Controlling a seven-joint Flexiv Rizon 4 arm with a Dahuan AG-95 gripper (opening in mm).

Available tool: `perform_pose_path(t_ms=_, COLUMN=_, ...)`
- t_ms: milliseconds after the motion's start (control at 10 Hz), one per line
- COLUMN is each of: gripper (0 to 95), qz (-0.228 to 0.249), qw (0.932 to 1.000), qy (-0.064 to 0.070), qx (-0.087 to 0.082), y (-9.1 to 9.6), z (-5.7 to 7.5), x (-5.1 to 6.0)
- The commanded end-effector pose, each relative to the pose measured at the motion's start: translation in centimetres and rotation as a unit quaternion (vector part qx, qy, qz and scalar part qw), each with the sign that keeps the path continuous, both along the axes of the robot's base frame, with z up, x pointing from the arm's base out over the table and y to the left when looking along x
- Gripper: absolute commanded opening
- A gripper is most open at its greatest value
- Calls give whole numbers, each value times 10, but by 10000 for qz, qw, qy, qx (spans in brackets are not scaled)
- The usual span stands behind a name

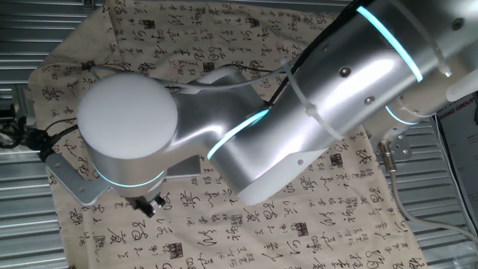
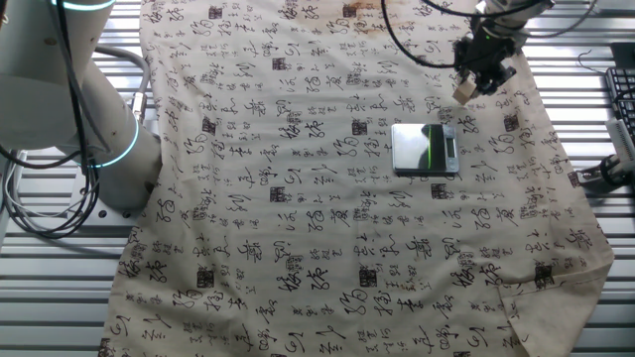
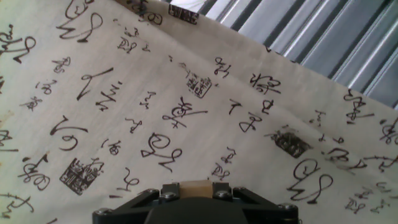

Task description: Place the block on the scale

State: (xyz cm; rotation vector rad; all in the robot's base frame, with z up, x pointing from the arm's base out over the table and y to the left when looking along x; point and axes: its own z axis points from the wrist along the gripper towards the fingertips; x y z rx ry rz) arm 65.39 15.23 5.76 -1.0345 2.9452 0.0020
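1. Nearest the hand camera, the gripper (image 3: 194, 194) shows its black fingers clamped on the block (image 3: 194, 187), a tan wooden face wedged between them at the bottom edge of the view.
2. From the other fixed view, the block (image 2: 462, 92) hangs held above the calligraphy cloth (image 2: 298, 198), near the far right corner of the scale (image 2: 426, 150) but not over it.
3. To do this step well, I judge the arm should carry the block across until it sits above the middle of the grey plate (not the lighter strip along its edge), lower it until it rests flat, and only then let the fingers part.
4. Pose: the gripper (image 2: 483, 61) points straight down at the cloth's far right side; in one fixed view the silver arm (image 1: 299, 119) fills most of the picture and hides part of the plate.
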Motion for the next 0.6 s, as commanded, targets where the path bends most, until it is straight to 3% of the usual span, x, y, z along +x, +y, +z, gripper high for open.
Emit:
perform_pose_path(t_ms=100, gripper=0, qz=-37, qw=10000, qy=-19, qx=26, y=-8, z=3, x=-4)
perform_pose_path(t_ms=600, gripper=0, qz=-200, qw=9998, qy=1, qx=13, y=-30, z=9, x=-16)
